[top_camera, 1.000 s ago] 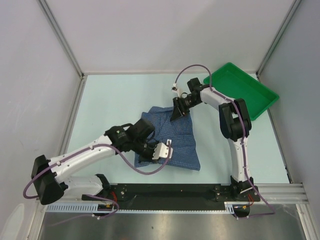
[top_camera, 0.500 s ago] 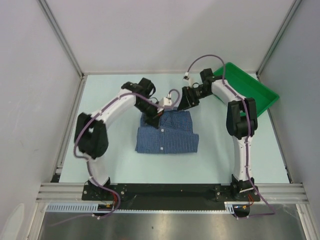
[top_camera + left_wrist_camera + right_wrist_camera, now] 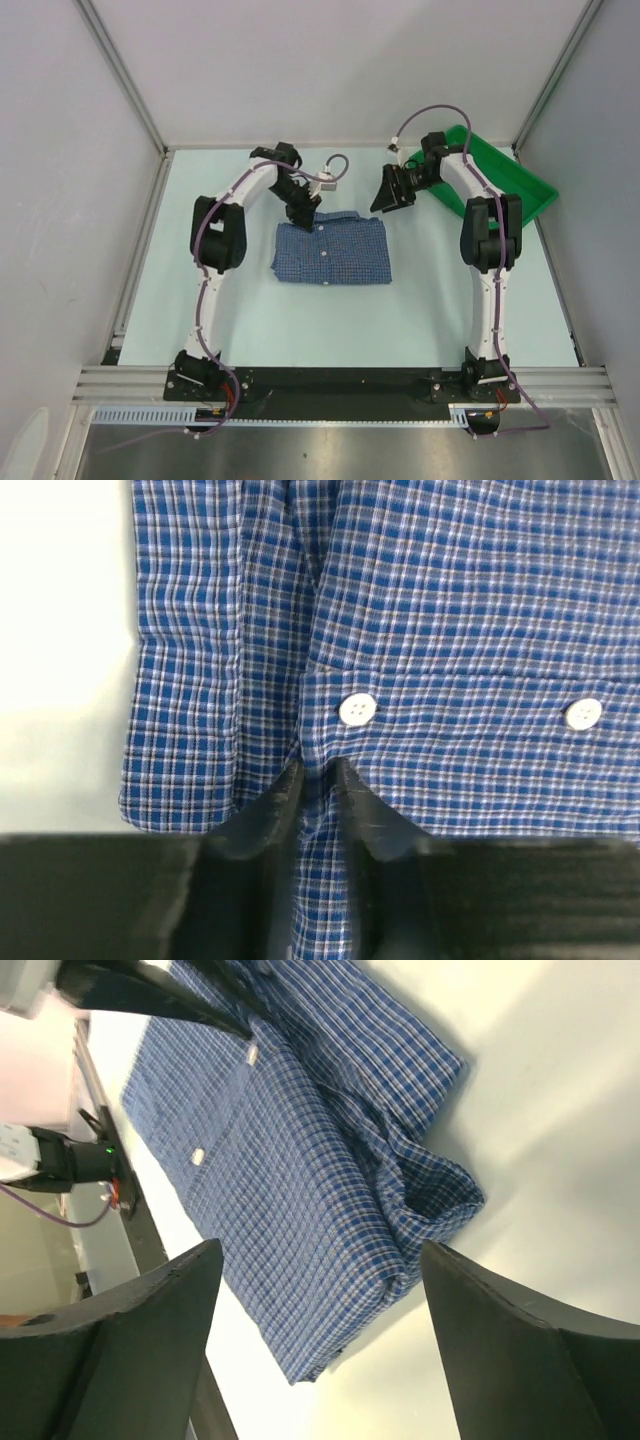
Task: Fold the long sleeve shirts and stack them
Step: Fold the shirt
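The long sleeve shirt (image 3: 333,250), blue with a fine white check, lies folded into a compact rectangle at mid table, button front up. My left gripper (image 3: 305,222) is at its far left edge. In the left wrist view that gripper (image 3: 318,770) stands nearly closed, with its fingers slightly parted over the shirt (image 3: 450,630) just below a white button (image 3: 357,709). My right gripper (image 3: 385,198) hangs wide open beyond the shirt's far right corner, holding nothing. In its own view the right gripper (image 3: 322,1250) looks down on the shirt (image 3: 300,1160) from above.
A green plastic tray (image 3: 530,195) sits at the back right, close behind the right arm. White walls and metal frame rails close in the table on the left, back and right. The arms' bases stand on the black rail (image 3: 330,385) at the near edge.
My left arm swung from the near left to the shirt's far edge, carrying cloth over so the shirt is now a smaller rectangle. My right gripper opened, let go and drew back right.
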Tool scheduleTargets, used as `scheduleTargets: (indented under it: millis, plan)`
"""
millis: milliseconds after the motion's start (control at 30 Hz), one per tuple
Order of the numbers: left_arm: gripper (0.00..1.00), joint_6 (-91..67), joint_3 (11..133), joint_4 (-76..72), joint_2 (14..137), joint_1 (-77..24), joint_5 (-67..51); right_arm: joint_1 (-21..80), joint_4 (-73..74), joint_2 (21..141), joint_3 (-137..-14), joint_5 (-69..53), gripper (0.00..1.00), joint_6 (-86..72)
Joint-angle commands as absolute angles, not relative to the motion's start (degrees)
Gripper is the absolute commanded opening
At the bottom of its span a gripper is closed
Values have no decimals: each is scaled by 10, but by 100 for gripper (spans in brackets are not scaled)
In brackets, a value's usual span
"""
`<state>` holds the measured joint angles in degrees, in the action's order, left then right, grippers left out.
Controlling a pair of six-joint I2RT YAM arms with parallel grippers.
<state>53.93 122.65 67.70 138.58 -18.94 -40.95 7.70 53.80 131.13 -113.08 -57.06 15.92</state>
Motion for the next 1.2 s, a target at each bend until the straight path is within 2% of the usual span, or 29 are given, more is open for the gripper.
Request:
scheduleTargets:
  millis: [0, 100, 133, 200, 267, 433, 600, 867, 967, 1000, 1067, 1100, 1167]
  plan:
    - [43, 501, 1195, 595, 1353, -180, -443, 84, 547, 1317, -1119, -548, 81, 180]
    - [50, 456, 1180, 568, 1321, -165, -461, 83, 543, 1308, -1102, -532, 75, 186]
    - [56, 449, 1179, 567, 1313, -161, -461, 83, 537, 1298, -1097, -529, 71, 189]
    - [59, 410, 1169, 566, 1285, -141, -465, 84, 532, 1292, -1090, -518, 68, 196]
    - [74, 369, 1139, 570, 1267, -121, -475, 85, 532, 1288, -1078, -506, 67, 203]
    - [81, 304, 1050, 570, 1211, -58, -501, 86, 527, 1281, -1054, -497, 59, 220]
    - [82, 239, 937, 508, 1170, -40, -511, 88, 508, 1269, -1022, -495, 55, 220]
    - [81, 174, 892, 441, 1178, -38, -513, 93, 497, 1263, -1027, -503, 53, 209]
    - [78, 157, 896, 424, 1187, -38, -518, 95, 495, 1259, -1030, -507, 41, 206]
    - [75, 156, 897, 422, 1187, -38, -520, 97, 494, 1257, -1031, -508, 32, 205]
    - [68, 153, 899, 413, 1190, -38, -522, 99, 494, 1252, -1029, -508, 20, 205]
    - [58, 152, 899, 411, 1190, -38, -525, 100, 492, 1251, -1028, -509, 10, 205]
    - [45, 152, 899, 408, 1192, -38, -526, 99, 491, 1245, -1025, -509, 0, 204]
